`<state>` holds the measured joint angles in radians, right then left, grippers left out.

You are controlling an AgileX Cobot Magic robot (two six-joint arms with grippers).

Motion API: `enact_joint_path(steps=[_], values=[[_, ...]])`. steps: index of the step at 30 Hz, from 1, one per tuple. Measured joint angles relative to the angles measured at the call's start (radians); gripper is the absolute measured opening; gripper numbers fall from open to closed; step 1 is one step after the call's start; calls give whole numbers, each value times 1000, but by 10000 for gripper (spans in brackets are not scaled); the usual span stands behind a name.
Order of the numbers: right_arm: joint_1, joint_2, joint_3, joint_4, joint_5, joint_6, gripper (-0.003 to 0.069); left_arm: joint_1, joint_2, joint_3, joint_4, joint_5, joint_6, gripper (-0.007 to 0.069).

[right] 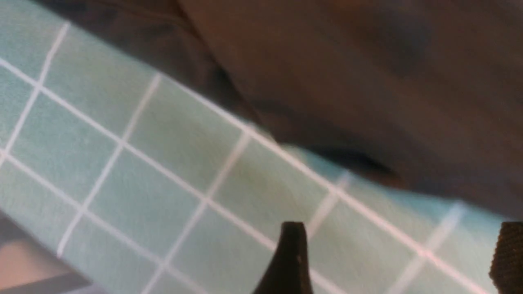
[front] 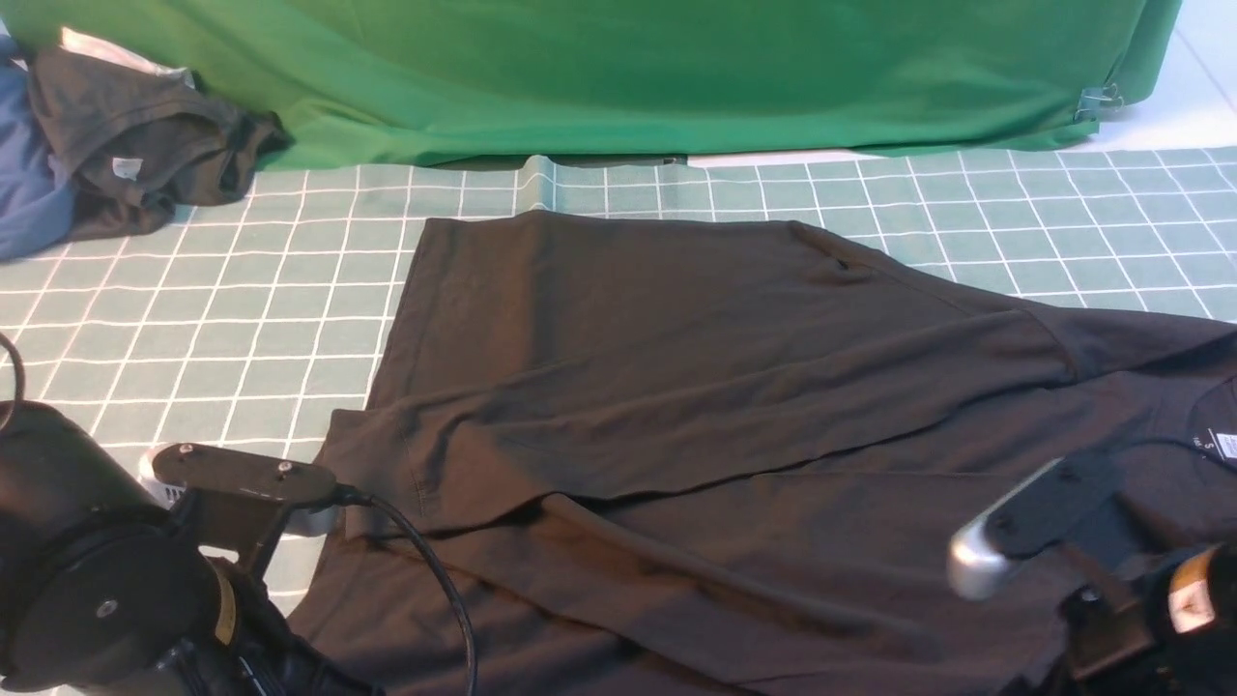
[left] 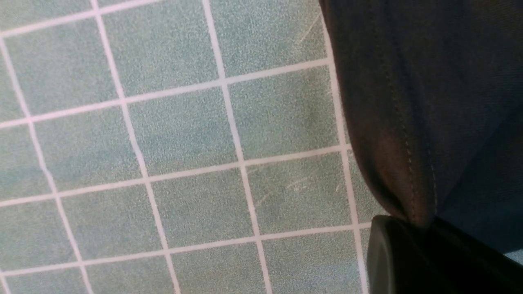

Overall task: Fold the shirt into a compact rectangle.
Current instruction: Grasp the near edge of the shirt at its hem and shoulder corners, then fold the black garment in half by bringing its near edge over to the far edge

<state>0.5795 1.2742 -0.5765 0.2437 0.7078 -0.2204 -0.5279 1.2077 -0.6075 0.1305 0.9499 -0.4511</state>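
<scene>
Front view, nearest first: my two arms sat at the near edge, one on each side. My left gripper (left: 425,253) was clenched on a stitched edge of the shirt (front: 734,406) at its near-left corner; the left wrist view showed the cloth gathering into the jaws. My right gripper (right: 399,249) was released, fingertips (right: 291,245) well apart with nothing between them, over bare mat (front: 193,319) just beside the shirt's edge.

The shirt lay across the middle and right of the mat, neck print (front: 1225,443) at the right and the clamped edge at the left. One long panel lay doubled over the body on a slanting crease, so I judged a first lengthwise fold to be in. The outline was uneven and wide, with wrinkles and a sleeve spreading at the far right. I judged the task under halfway: the other side, the sleeve and the crosswise folds were not yet done.

Count: one black shirt, two grippers, one gridded mat. At the far left lay two other garments touching each other, one dark brownish-grey garment (front: 145,145) and one blue garment (front: 29,184). Farthest off hung one green cloth (front: 628,68).
</scene>
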Motion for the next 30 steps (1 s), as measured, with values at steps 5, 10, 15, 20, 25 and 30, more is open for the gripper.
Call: enact_joint_path(steps=[5, 10, 15, 20, 25, 30], values=[[21, 91, 0, -86, -77, 40, 589, 0, 0, 0, 4, 3, 0, 11], [21, 152, 0, -132, -103, 43, 572, 0, 0, 0, 7, 3, -5, 11], [21, 181, 0, -137, -147, 32, 324, 0, 0, 0, 7, -7, -19, 11], [21, 198, 0, -136, -153, 29, 63, 0, 0, 0, 10, -19, -63, 11], [21, 165, -1, -138, -137, 29, 32, 0, 0, -60, 10, -2, -76, 11], [21, 122, -36, -142, -93, 27, 32, 0, 0, -151, 18, 21, -76, 11]])
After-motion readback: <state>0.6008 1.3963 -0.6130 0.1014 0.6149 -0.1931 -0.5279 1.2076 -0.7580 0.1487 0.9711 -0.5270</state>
